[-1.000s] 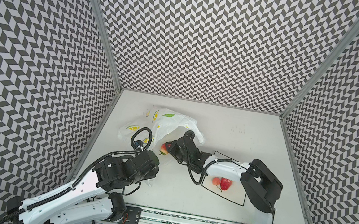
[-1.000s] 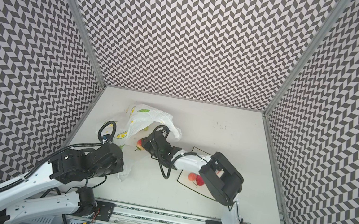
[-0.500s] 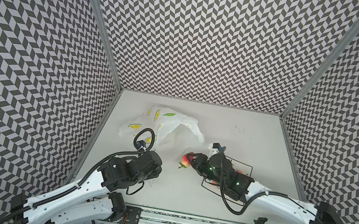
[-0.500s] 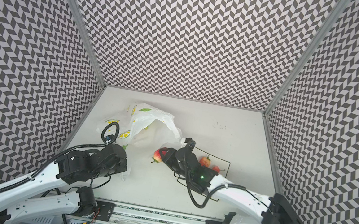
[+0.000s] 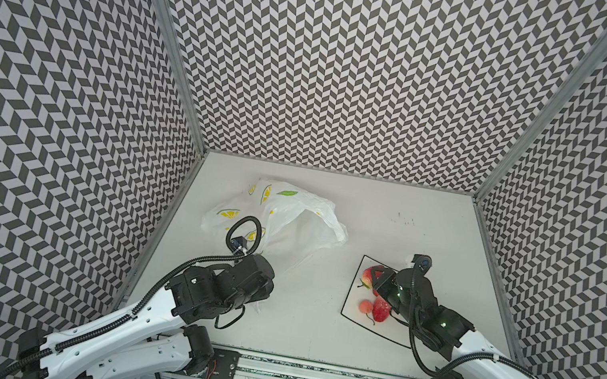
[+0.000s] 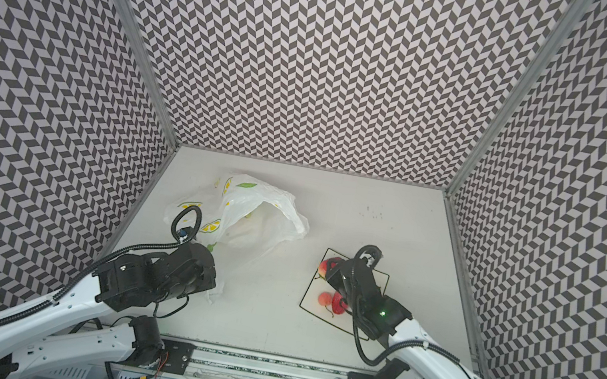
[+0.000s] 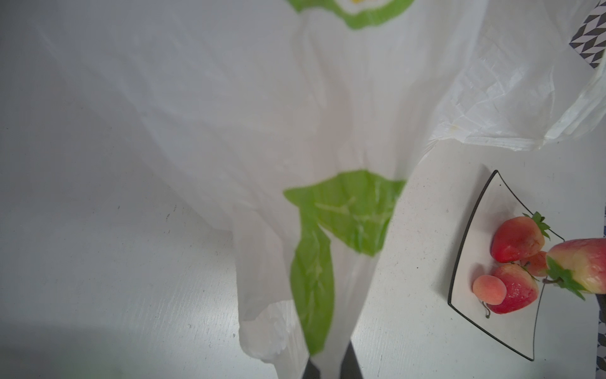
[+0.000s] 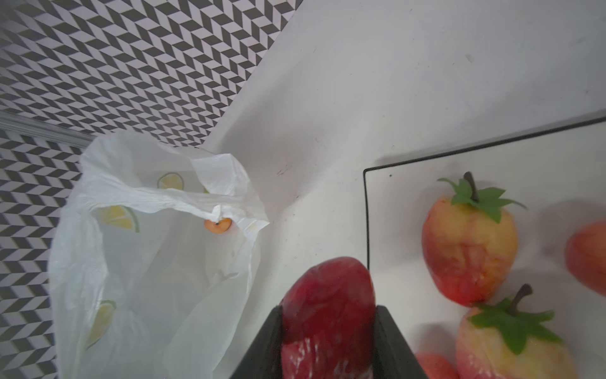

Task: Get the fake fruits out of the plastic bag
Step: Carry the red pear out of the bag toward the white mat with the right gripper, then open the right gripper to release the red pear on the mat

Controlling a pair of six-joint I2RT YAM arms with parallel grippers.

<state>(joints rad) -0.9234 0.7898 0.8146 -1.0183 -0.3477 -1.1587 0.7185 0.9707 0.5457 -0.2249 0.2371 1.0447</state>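
Note:
The plastic bag (image 5: 281, 212) (image 6: 247, 210), white with lemon prints, lies crumpled at the back left with its mouth open to the right. My left gripper (image 7: 329, 367) is shut on a strip of the bag (image 7: 311, 262). My right gripper (image 8: 328, 315) (image 5: 376, 281) is shut on a red strawberry (image 8: 328, 295) (image 5: 367, 274) held over the far left part of the plate (image 5: 351, 292). On the plate lie two strawberries (image 8: 469, 249) (image 8: 511, 344) and a small round orange-red fruit (image 7: 488, 288) (image 5: 366, 306). A small orange fruit (image 8: 218, 225) peeks from the bag's mouth.
The square white black-rimmed plate (image 6: 313, 281) sits right of centre. Patterned walls close in the left, back and right. The arms' rail runs along the front edge. Bare tabletop (image 5: 306, 305) lies between bag and plate.
My right gripper has carried the strawberry from the bag's mouth rightward to above the plate. The left gripper still holds the bag and has barely moved.

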